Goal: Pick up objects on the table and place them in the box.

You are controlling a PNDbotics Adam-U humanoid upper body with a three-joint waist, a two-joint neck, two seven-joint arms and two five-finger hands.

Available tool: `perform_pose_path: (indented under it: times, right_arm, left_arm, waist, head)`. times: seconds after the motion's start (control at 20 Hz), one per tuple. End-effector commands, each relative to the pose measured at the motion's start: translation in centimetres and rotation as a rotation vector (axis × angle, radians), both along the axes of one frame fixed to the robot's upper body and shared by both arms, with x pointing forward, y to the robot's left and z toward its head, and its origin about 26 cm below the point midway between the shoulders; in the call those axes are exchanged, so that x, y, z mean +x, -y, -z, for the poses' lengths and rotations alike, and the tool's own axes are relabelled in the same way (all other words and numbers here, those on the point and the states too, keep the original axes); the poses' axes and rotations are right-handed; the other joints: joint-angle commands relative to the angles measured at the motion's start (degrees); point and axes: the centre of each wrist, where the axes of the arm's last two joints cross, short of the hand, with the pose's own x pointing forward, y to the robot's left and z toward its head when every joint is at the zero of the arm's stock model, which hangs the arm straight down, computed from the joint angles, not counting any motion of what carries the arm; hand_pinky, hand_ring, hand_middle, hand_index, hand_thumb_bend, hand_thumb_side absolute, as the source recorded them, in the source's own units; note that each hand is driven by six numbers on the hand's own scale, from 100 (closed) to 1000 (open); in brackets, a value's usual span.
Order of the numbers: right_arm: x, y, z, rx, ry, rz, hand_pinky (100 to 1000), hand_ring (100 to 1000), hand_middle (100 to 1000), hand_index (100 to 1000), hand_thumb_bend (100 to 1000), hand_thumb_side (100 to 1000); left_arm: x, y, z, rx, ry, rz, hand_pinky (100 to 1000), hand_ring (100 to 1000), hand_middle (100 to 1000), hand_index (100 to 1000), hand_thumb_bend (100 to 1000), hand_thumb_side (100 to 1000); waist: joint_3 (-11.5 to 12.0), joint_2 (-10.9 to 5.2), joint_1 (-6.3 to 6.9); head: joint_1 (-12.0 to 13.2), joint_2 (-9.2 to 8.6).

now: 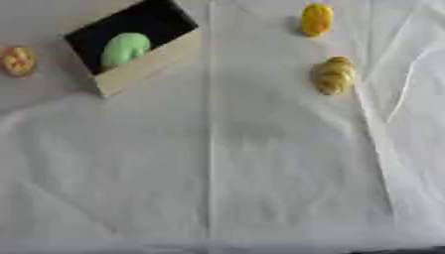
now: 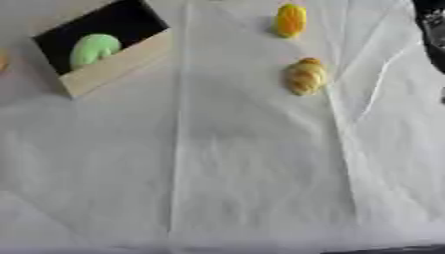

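A tan box (image 1: pixel 148 67) with a black inside stands askew at the upper left, and a pale green rounded object (image 1: pixel 125 48) lies in it. A yellow oval object (image 1: pixel 316 20) lies at the top right of the white cloth. Below it rests a golden-brown, ridged, bread-like object (image 1: pixel 333 75). An orange-brown round object (image 1: pixel 17 60) sits at the far left edge, left of the box. My right hand (image 2: pixel 432 27) shows only as a dark shape at the right eye view's upper right corner, away from all objects. My left hand does not show.
A white creased cloth (image 1: pixel 217 173) covers the whole table, with a long fold running down its middle. A dark strip (image 1: pixel 408 250) marks the table's near edge at the bottom right.
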Motion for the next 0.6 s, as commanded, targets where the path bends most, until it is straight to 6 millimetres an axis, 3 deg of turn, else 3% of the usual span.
perform_pose_path:
  times: [0.05,0.6]
  right_arm:
    - [-0.21,-0.11,-0.81,-0.026,0.015,-0.004,991,785,830,911,100,638]
    - [-0.31,0.01,-0.67,-0.061,0.012,0.001,979,791,833,916,100,641]
  left_arm:
    - [-0.31,-0.13,-0.87,0.019,0.023,0.0,863,807,694,808,100,578]
    - [-0.34,-0.19,-0.81,0.017,0.02,-0.005,862,807,694,808,100,578]
  waist:
    - [0.0,-1.95,0.44]
    - [0.04,-2.09,0.44]
  head:
    - [0.19,0.22]
    - [0.25,0.22]
